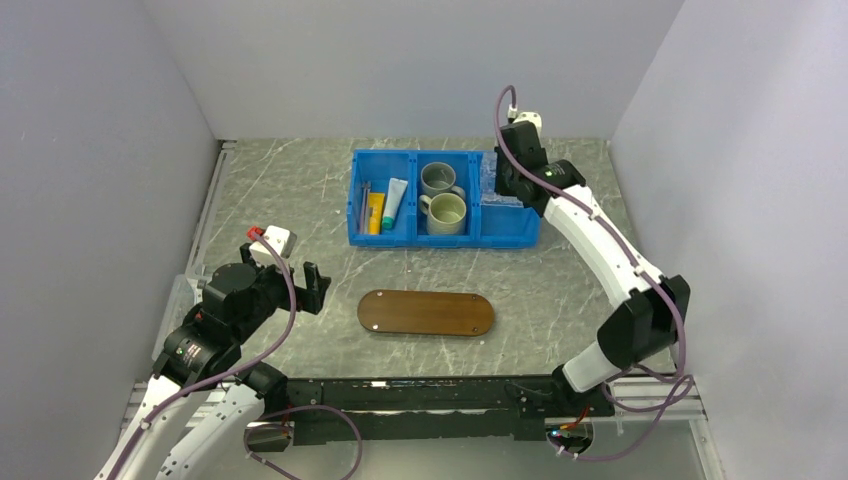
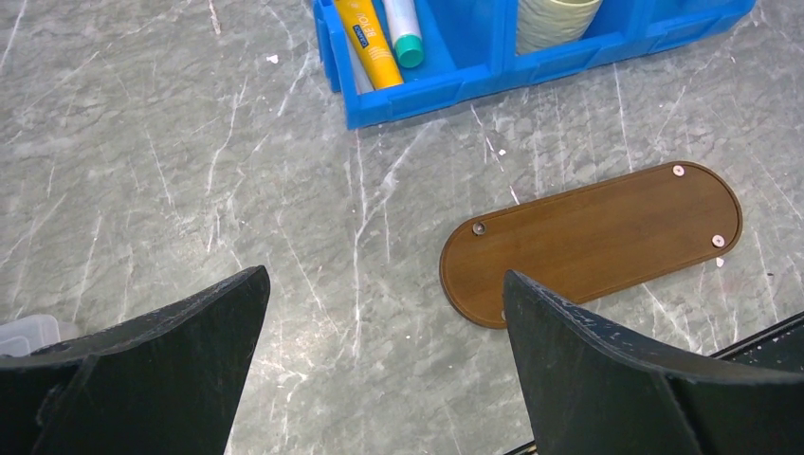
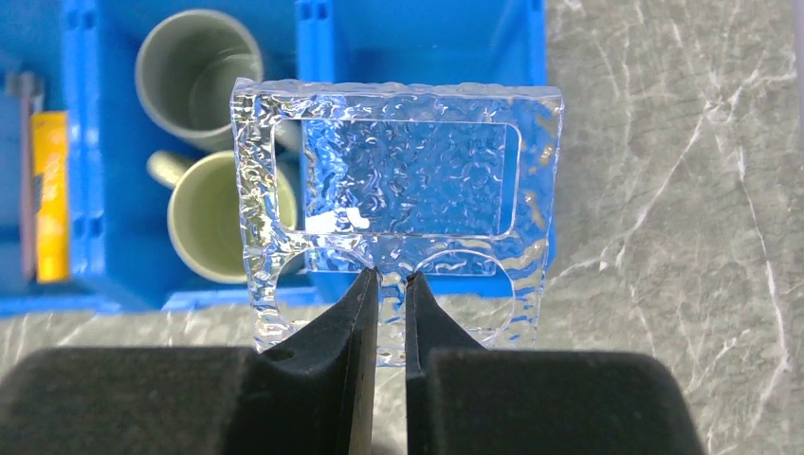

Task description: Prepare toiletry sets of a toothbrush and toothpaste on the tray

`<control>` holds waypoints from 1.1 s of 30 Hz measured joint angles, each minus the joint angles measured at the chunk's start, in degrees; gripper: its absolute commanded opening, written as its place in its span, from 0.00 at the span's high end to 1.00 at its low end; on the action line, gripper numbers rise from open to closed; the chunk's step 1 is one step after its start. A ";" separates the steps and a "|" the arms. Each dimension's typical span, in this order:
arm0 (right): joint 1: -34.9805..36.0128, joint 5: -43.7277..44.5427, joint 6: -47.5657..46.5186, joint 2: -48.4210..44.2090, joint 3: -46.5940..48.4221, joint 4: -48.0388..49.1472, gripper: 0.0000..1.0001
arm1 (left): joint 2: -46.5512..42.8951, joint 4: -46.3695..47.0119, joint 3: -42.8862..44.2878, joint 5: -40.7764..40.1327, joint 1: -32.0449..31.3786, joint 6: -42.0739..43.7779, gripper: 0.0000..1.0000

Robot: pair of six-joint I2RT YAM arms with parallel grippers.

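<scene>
The dark-brown wooden tray (image 1: 426,313) lies bare on the table in front of the blue bin; it also shows in the left wrist view (image 2: 607,237). The yellow tube (image 1: 375,212) (image 2: 365,43), the white tube with a teal end (image 1: 395,202) (image 2: 403,28) and the thin toothbrushes (image 1: 363,205) lie in the bin's left compartment. My left gripper (image 1: 300,285) (image 2: 384,275) is open and empty, over the table left of the tray. My right gripper (image 1: 500,185) (image 3: 392,277) is shut on a clear square holder (image 3: 408,180), held above the bin's right compartment.
The blue three-compartment bin (image 1: 445,235) (image 3: 427,57) stands at the back centre. Two mugs (image 1: 438,180) (image 1: 447,212) sit in its middle compartment. Grey walls enclose the table on three sides. A clear plastic piece (image 2: 28,332) lies at the table's left edge.
</scene>
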 measured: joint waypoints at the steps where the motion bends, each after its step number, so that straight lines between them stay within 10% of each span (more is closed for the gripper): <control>1: 1.22 0.37 0.04 -1.20 -0.59 -0.24 1.00 | 0.00 -0.02 0.00 -0.13 0.00 0.00 0.01; 33: 33.66 6.08 27.04 -18.93 -19.30 -10.82 1.00 | -0.66 -0.07 -0.04 -1.27 0.00 -0.04 0.01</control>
